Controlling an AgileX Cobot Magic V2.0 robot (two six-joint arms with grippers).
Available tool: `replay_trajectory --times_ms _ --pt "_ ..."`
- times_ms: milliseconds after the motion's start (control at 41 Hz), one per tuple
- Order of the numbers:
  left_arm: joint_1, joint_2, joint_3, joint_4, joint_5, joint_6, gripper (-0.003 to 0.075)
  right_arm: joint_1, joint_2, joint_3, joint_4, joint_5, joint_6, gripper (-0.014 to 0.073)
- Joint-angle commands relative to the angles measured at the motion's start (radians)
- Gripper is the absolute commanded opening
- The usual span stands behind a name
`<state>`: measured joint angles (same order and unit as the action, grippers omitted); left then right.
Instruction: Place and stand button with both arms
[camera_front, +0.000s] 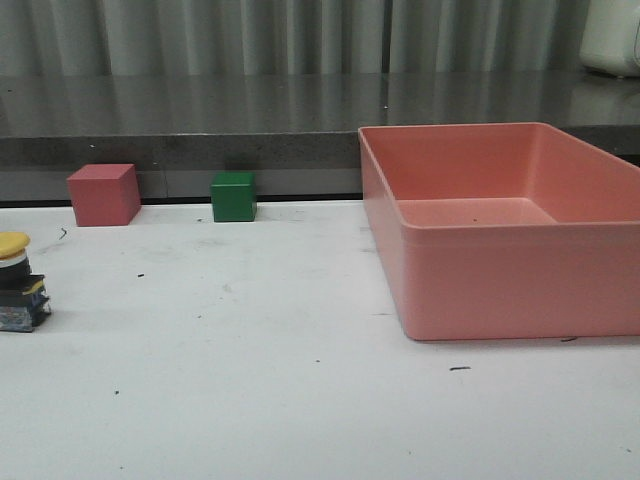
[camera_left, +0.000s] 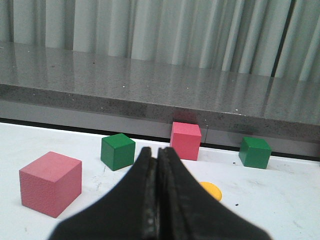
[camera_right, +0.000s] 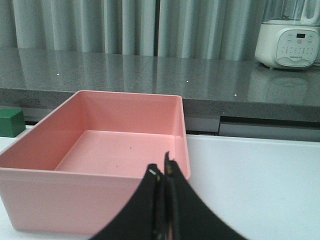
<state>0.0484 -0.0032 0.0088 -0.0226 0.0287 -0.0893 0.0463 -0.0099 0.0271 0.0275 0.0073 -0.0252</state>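
White table (camera_front: 300, 380) underfoot, scuffed and flecked with small dark marks, backed by a grey speckled counter ledge (camera_front: 200, 120) and pale pleated curtains (camera_front: 250, 35). On the right half, a large pink bin (camera_front: 500, 290), open-topped, rectangular, nothing visible inside. Far beyond it on the counter, a white appliance (camera_right: 287, 42) with a control panel. Against the ledge at the back left, a pink cube (camera_front: 103, 194); just to its right, apart from it, a smaller green cube (camera_front: 233, 197). More cubes in the left wrist view: a near pink cube (camera_left: 51, 183), a near green cube (camera_left: 117, 151), a second pink one at the ledge (camera_left: 185, 140) and a second green one (camera_left: 255, 152) further along.

Then the button (camera_front: 20, 283), at the far left edge of the table, well apart from the bin and in front of the pink cube. Standing upright: round yellow mushroom cap on top, a pale ring and black collar beneath, blocky black base with bluish contacts touching the table. Only a sliver of yellow cap (camera_left: 210, 190) seen past the left gripper.

Left gripper (camera_left: 158, 200): dark fingers pressed together, nothing between them, near the button but not touching. Right gripper (camera_right: 164, 200): likewise closed and empty, in front of the bin's near wall.
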Motion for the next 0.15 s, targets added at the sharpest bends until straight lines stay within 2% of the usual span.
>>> replay_trajectory --times_ms 0,122 --pt "-0.007 -0.023 0.015 -0.008 -0.081 -0.005 -0.0020 -0.007 -0.019 -0.003 0.000 -0.090 -0.007 -0.0068" --pt "-0.007 -0.023 0.015 -0.008 -0.081 -0.005 -0.0020 -0.007 -0.019 -0.003 0.000 -0.090 -0.007 -0.0068"
